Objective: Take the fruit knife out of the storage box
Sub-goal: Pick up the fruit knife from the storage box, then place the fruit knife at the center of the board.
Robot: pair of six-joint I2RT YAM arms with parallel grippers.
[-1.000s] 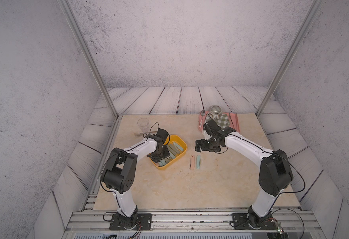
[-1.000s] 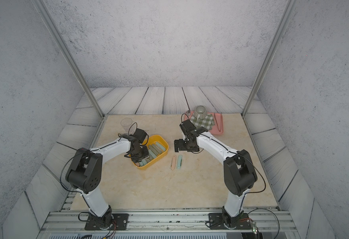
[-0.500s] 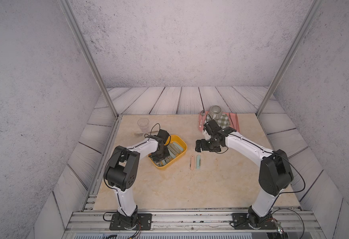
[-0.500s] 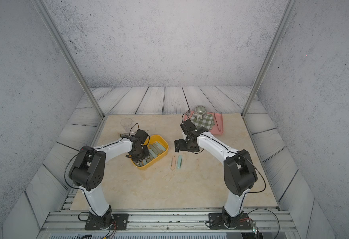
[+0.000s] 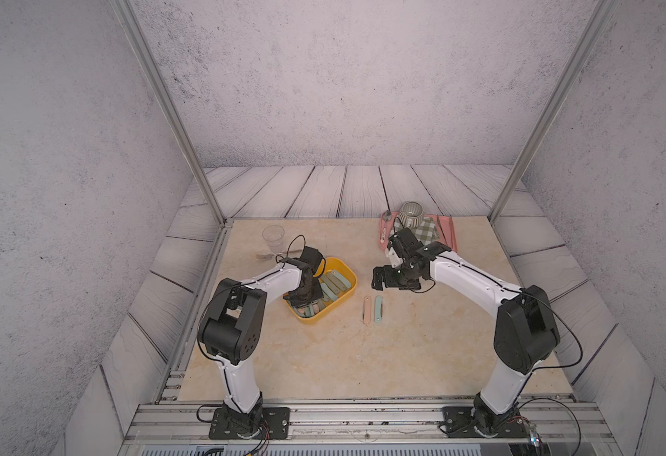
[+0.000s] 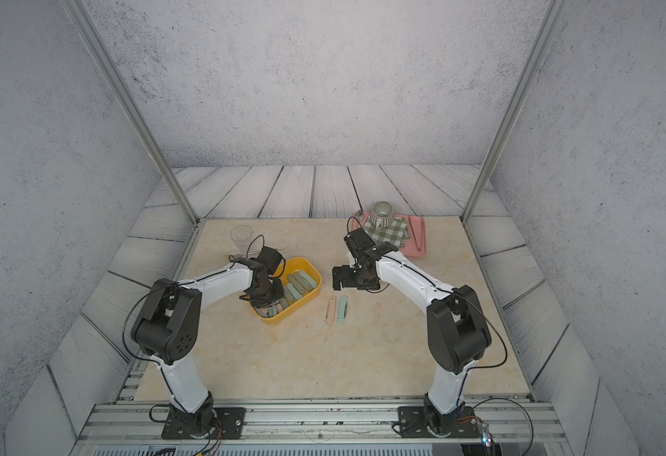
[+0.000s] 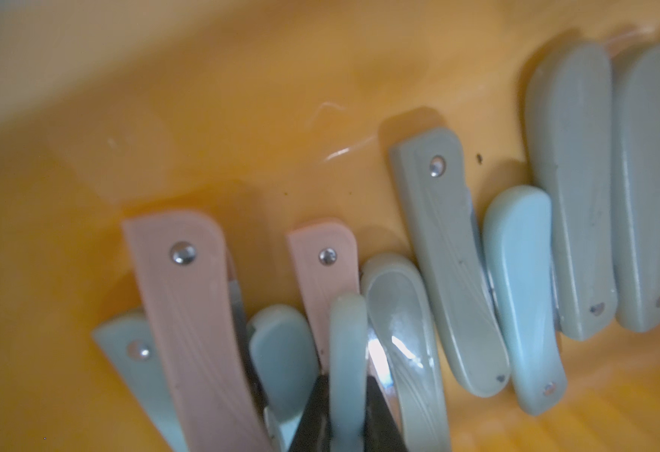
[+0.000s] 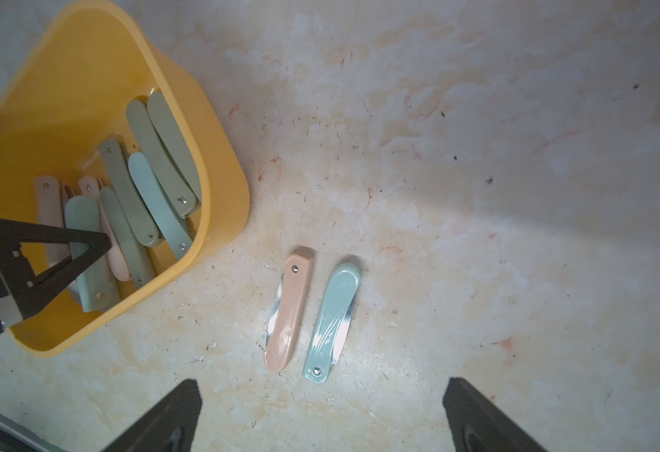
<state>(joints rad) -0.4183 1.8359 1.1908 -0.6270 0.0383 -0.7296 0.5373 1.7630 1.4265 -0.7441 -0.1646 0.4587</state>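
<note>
The yellow-orange storage box (image 5: 312, 318) (image 6: 274, 320) lies left of centre and holds several folded fruit knives in pink, grey-green and pale blue. My left gripper (image 5: 303, 302) (image 7: 347, 391) reaches down into the box's near end. It is shut on a pale blue fruit knife (image 7: 347, 332) standing on edge between the black fingers (image 7: 312, 415). My right gripper (image 5: 378, 278) (image 8: 322, 387) hovers open above the table, to the right of the box, with nothing between its fingers. In front of it, a pink knife (image 8: 289, 309) and a teal knife (image 8: 334, 313) lie side by side on the table.
A clear cup (image 5: 273, 237) and a fork (image 5: 272, 256) sit behind the box. At the back right, a pink tray (image 5: 451, 237) carries a striped bowl (image 5: 411, 213), a checked cloth (image 5: 428, 231) and a spoon (image 5: 385, 221). Metal posts stand at the back corners.
My left gripper's jaws have closed on the pale blue knife inside the box. The right arm has stayed still.
</note>
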